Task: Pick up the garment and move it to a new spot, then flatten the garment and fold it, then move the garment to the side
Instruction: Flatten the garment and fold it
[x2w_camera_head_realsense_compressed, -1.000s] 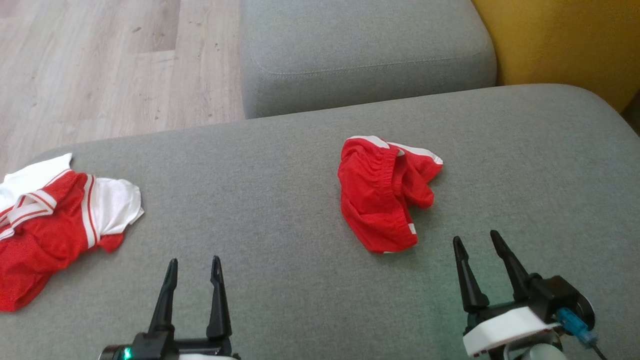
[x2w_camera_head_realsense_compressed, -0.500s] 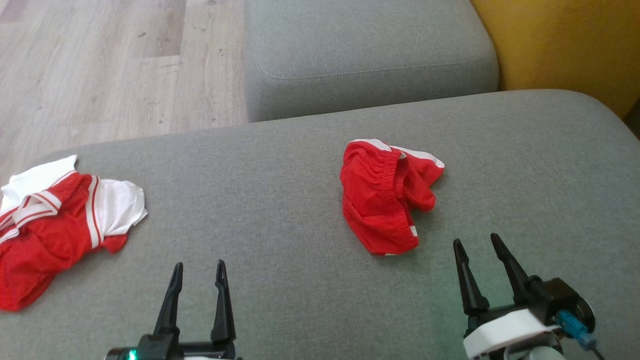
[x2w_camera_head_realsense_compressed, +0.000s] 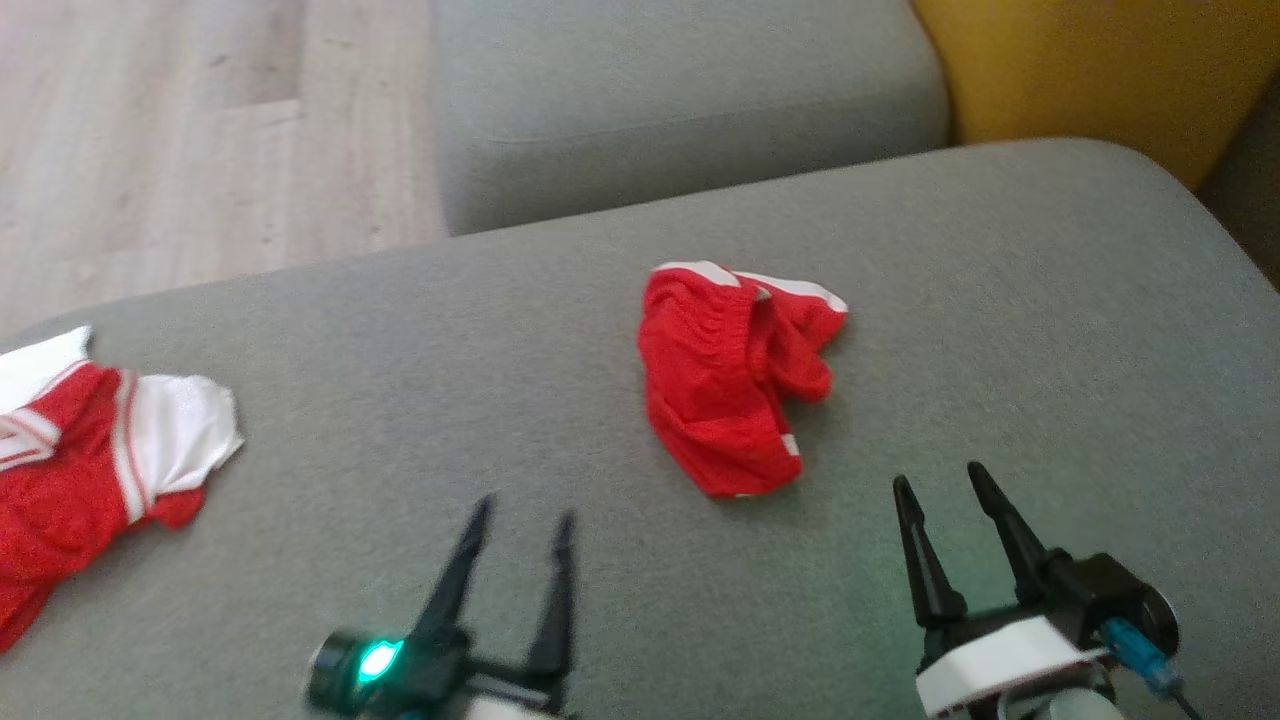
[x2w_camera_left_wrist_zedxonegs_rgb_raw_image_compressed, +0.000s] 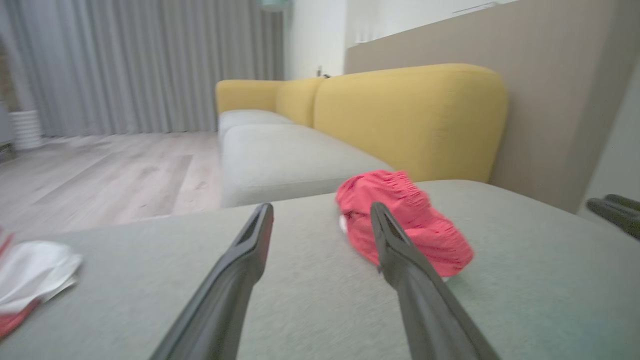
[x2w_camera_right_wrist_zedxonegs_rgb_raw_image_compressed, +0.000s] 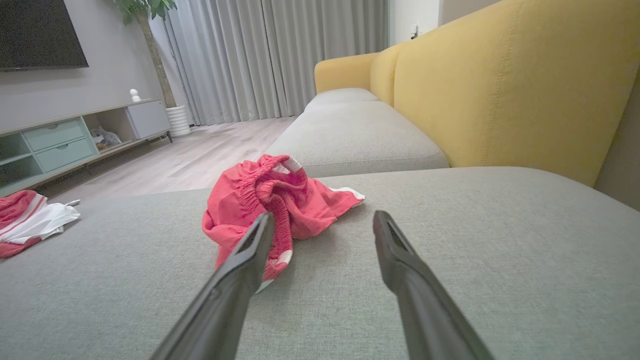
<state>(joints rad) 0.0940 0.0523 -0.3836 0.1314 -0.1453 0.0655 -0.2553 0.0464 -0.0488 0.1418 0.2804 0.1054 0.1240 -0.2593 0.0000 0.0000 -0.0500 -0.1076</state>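
Jaws spread wide and empty on both arms, my right gripper (x2w_camera_head_realsense_compressed: 938, 473) is nearer than my left gripper (x2w_camera_head_realsense_compressed: 527, 506) to the crumpled red garment (x2w_camera_head_realsense_compressed: 720, 380), which lies lengthwise just ahead-left on the grey cushion (x2w_camera_head_realsense_compressed: 450, 380).

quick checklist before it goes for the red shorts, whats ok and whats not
1. ok: left gripper is open, with nothing between its fingers.
2. ok: right gripper is open, with nothing held.
3. ok: red shorts lie on the grey cushion, with nothing on top of them.
4. not ok: the shorts are crumpled, not flat enough to fold.
5. ok: red and white shirt lies well apart from the shorts, at the far left.
6. not ok: neither gripper touches the shorts; both are short of them.
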